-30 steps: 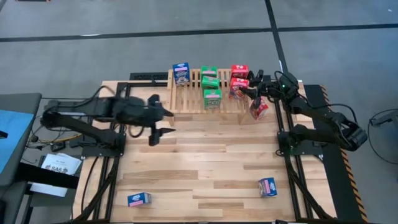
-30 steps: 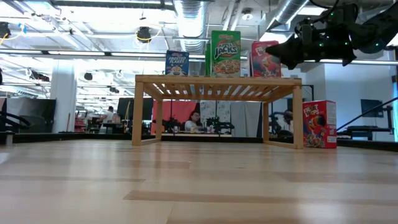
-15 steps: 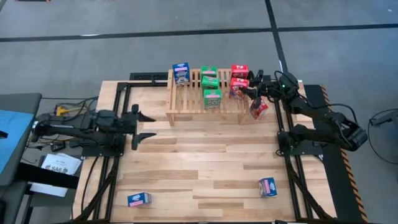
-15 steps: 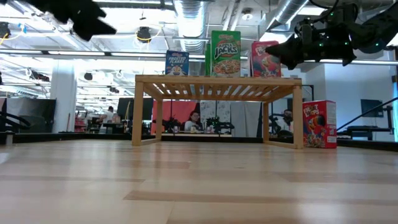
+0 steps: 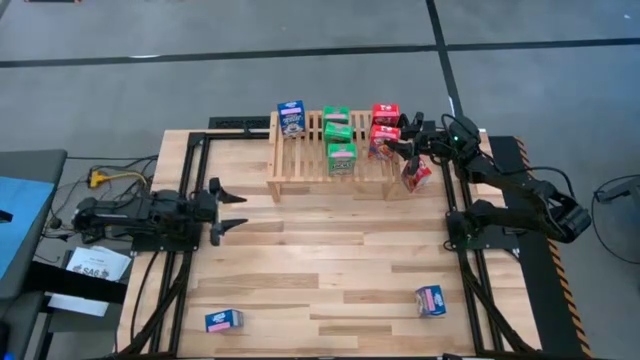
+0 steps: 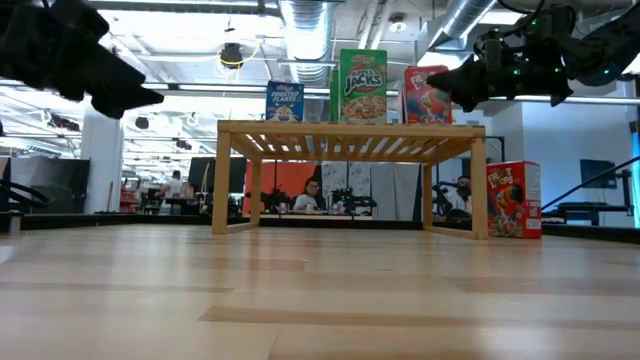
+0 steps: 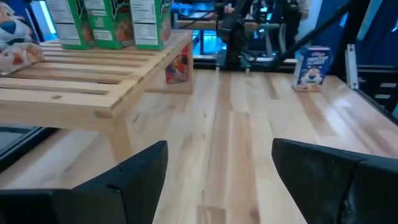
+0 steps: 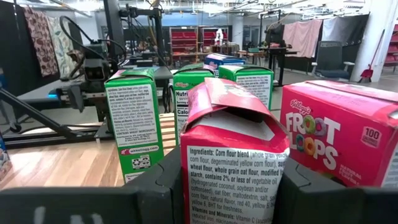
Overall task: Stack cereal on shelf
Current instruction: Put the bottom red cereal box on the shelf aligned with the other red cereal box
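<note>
The shelf [image 5: 330,150] stands at the table's far side. On its slats stand a blue cereal box [image 5: 291,118], three green ones [image 5: 337,122] [image 5: 341,157] and a red one [image 5: 385,113]. My right gripper [image 8: 233,199] is shut on another red box [image 8: 233,155] at the shelf's right end. A third red box [image 5: 417,176] stands on the table beside the shelf's right leg. Two blue boxes [image 5: 223,320] [image 5: 431,300] lie near the table's front. My left gripper [image 7: 217,180] hangs open at the table's left edge, with nothing between its fingers. My right gripper pinches the red box between its two fingers, one on each side wall [image 8: 189,180], with the ingredients panel facing the wrist. The fingers come level from the table's right side. The box stands upright, top flap [image 8: 224,99] sprung open, its base on the shelf top [image 6: 427,120].
The shelf's legs [image 6: 480,185] leave open room under the slats. Black frame rails [image 5: 190,160] run along the table's left and right edges. The wide middle of the tabletop [image 5: 330,250] is bare wood.
My left gripper has drawn back toward the table's left edge and sunk, staying open with nothing in it. My right gripper and the red box have kept still.
</note>
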